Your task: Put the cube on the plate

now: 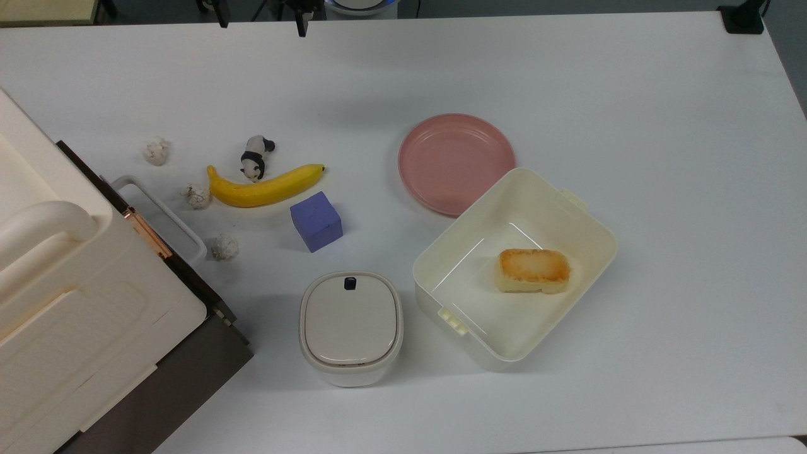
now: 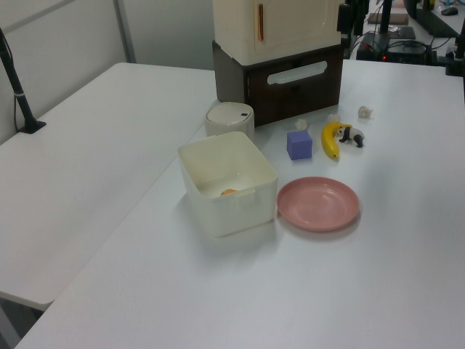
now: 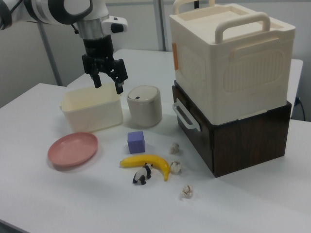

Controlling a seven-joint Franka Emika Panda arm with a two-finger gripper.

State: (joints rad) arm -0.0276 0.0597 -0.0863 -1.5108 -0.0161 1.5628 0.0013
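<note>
The blue-purple cube [image 1: 316,221] [image 2: 298,145] [image 3: 136,141] rests on the white table, just below the banana in the top view. The round pink plate [image 1: 455,161] [image 2: 317,203] [image 3: 73,148] lies bare to the top view's right of the cube, touching the cream tub's corner. In the right view my gripper [image 3: 108,86] hangs open well above the table's height, off past the top view's upper table edge, with nothing between its fingers. It is far from the cube.
A cream tub [image 1: 605,246] holds a piece of bread [image 1: 533,270]. A lidded canister [image 1: 350,325] stands below the cube. A banana [image 1: 265,188], a panda figure [image 1: 254,157] and three crumpled white balls lie nearby. A large cream box [image 1: 57,296] on a dark base is at the top view's left.
</note>
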